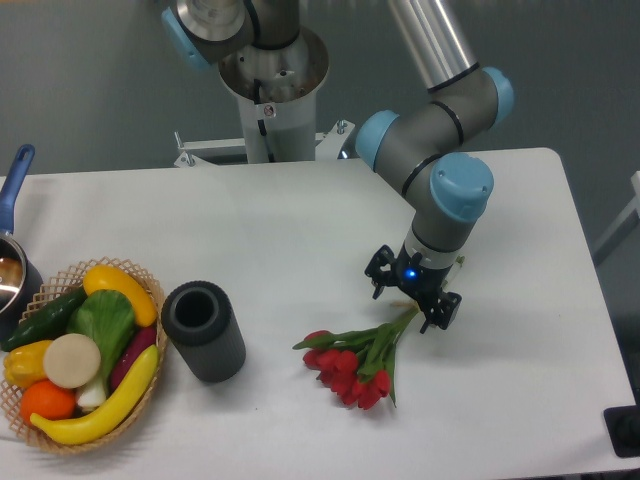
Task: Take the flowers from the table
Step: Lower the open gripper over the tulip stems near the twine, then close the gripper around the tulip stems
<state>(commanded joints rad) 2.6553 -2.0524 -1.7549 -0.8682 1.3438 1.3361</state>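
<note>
Holding produce, the basket [60, 440] sits far from the spread-fingered gripper [412, 299] straddling the flowers [360, 355].

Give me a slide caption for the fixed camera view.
Open tool straddling the stems of the flowers lying on the table.

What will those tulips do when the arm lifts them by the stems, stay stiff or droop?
The tulips will probably droop somewhat: the tool sits open over the thin stem ends, while the heavier red heads lie far off at the other end. They look light, so lifting should be easy. The stems seem soft, so a hard squeeze might bruise them, and the bunch may swing.
</note>
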